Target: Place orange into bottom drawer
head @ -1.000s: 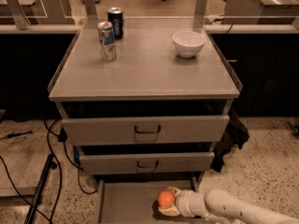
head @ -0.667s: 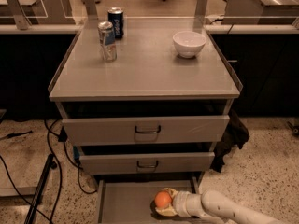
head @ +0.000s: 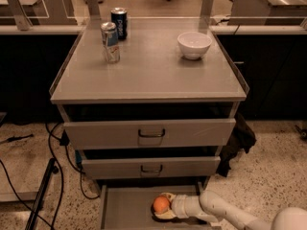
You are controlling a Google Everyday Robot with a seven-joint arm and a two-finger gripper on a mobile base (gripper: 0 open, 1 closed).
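Orange (head: 161, 203) is what catches my eye, down low inside the bottom drawer (head: 125, 210), which is pulled out towards me with its flat grey floor showing. The fruit is in the right half of that tray, near the front of the cabinet, and the gripper (head: 162, 206) is clamped on it, one pale finger curving over the top and the other under it. From where I stand I cannot tell whether the orange touches the drawer floor or hangs just above it. The white arm (head: 218, 211) comes in from the lower right, running low across the drawer's right side to reach the fruit. Above the open tray the middle drawer (head: 192, 167) and the top drawer (head: 196, 132) each carry a dark loop handle, and both stand slightly out from the frame, with dark gaps above them. On the cabinet top (head: 148, 75) a white bowl (head: 194, 44) sits towards the back right, and two cans stand at the back left: a silver can (head: 110, 42) in front and a dark blue can (head: 119, 23) just behind it, close together. Black cables (head: 52, 150) trail over the speckled floor (head: 271, 176) to the left of the cabinet, and a dark bundle (head: 237, 140) lies against its right side.
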